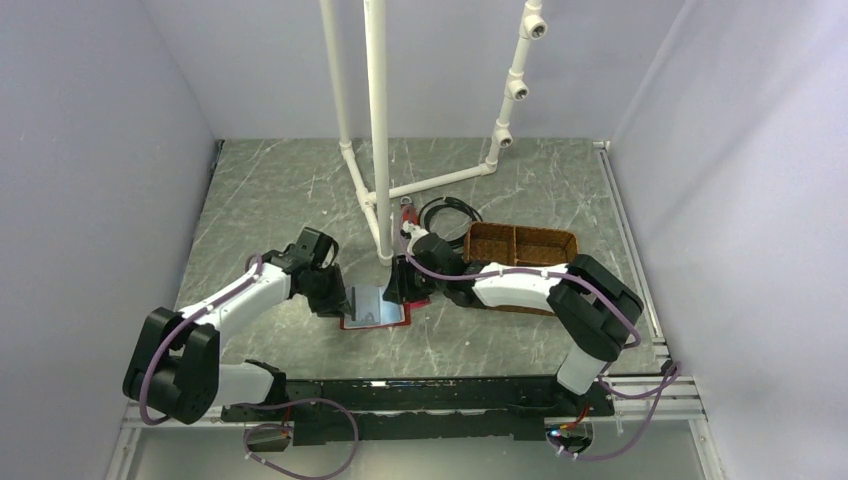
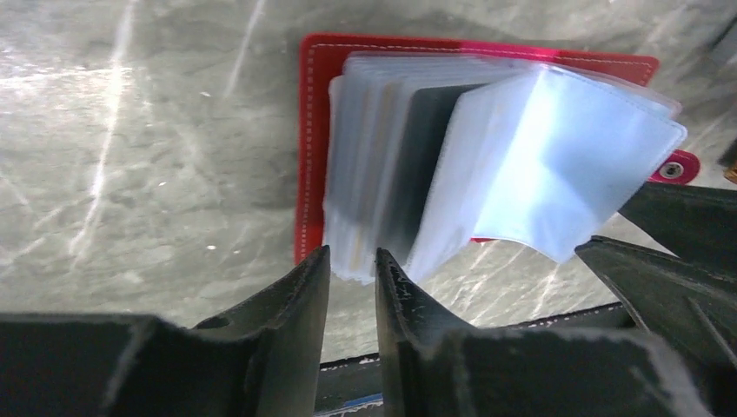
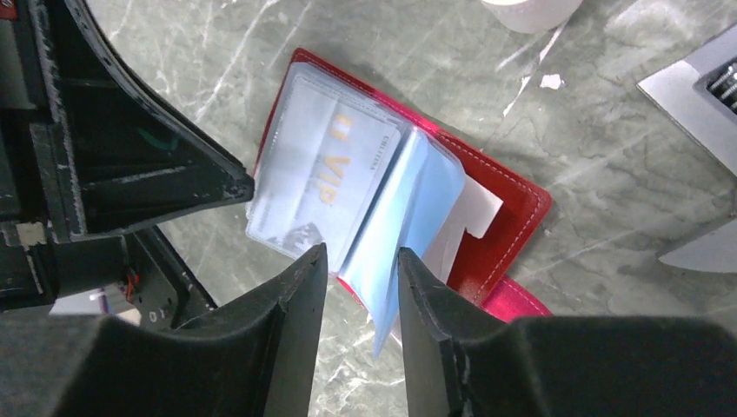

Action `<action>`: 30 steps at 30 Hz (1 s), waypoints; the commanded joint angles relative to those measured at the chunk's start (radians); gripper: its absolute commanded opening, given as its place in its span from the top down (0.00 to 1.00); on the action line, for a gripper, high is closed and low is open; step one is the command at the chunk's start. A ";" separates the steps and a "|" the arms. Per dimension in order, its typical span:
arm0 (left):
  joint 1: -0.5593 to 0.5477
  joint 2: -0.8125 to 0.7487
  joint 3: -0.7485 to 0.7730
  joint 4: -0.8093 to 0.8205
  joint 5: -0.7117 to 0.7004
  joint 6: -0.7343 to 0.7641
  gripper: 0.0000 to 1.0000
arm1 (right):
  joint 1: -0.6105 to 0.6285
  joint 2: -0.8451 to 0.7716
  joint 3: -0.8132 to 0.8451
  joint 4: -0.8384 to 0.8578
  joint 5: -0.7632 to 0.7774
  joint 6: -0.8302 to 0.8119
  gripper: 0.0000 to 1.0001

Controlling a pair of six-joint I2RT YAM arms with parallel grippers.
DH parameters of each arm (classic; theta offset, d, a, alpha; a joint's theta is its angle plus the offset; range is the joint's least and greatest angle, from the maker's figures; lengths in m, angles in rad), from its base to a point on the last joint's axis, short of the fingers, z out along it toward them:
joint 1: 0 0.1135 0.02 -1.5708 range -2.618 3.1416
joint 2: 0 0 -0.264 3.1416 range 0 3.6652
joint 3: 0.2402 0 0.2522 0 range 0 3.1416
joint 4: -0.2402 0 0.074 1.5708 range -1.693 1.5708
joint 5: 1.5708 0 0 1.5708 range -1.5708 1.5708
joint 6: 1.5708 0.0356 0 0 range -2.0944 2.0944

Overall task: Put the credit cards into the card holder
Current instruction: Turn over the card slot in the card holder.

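The red card holder lies open on the marble table between my grippers, its clear pocket leaves fanned up. In the left wrist view the red cover lies under the leaves. My left gripper is partly open at the near edge of the leaf stack. In the right wrist view a pale card marked VIP sits inside a pocket. A light blue leaf stands between the fingers of my right gripper, which are a little apart and do not clamp it. No loose credit cards show.
A brown woven divided tray stands behind the right arm, and a coiled black cable lies beside it. A white pipe frame rises just behind the card holder. Grey walls close in both sides.
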 commanded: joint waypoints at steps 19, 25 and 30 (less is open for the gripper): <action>0.069 0.044 0.086 0.046 0.145 0.058 0.01 | 0.063 0.037 0.125 -0.088 0.019 -0.073 0.61; 0.081 0.165 0.058 0.005 0.016 0.049 0.23 | 0.008 0.022 0.028 -0.025 0.008 -0.044 0.71; 0.105 0.174 0.009 0.042 -0.002 0.014 0.55 | -0.005 0.064 -0.009 0.021 -0.013 -0.057 0.76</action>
